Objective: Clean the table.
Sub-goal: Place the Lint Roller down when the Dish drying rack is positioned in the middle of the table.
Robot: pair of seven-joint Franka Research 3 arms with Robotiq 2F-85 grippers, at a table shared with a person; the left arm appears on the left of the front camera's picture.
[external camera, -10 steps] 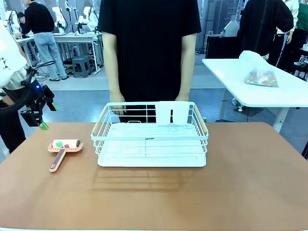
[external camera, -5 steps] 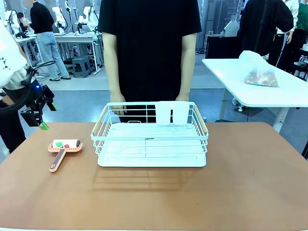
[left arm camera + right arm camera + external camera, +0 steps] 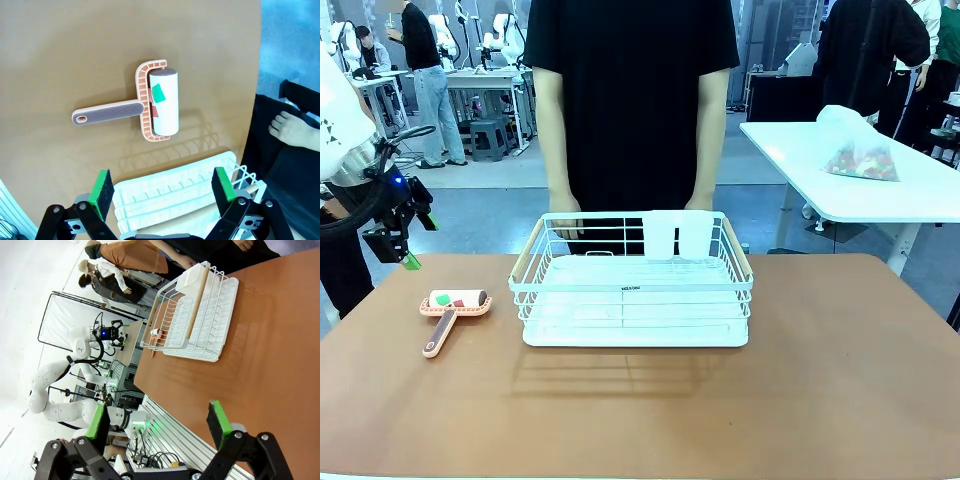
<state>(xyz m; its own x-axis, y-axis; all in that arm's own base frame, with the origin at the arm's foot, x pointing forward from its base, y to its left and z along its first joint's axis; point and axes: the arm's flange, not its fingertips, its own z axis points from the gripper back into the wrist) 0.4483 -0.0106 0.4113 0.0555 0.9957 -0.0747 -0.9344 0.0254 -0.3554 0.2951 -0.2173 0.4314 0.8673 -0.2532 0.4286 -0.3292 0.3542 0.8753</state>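
— Where are your hands?

— My left hand (image 3: 162, 192) hangs spread wide and empty above the desk (image 3: 820, 380), over the lint roller (image 3: 150, 106) lying flat beside the white dish rack (image 3: 632, 290). My right hand (image 3: 157, 427) is spread too, gripping nothing.

— And the desk?

— The brown top stretches before me; a person (image 3: 630, 100) stands at its far edge.

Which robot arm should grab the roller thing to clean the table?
Probably the left. Its open tool hangs over the table, with the lint roller lying right ahead of it on that side. The right tool, also open, is off to the right.
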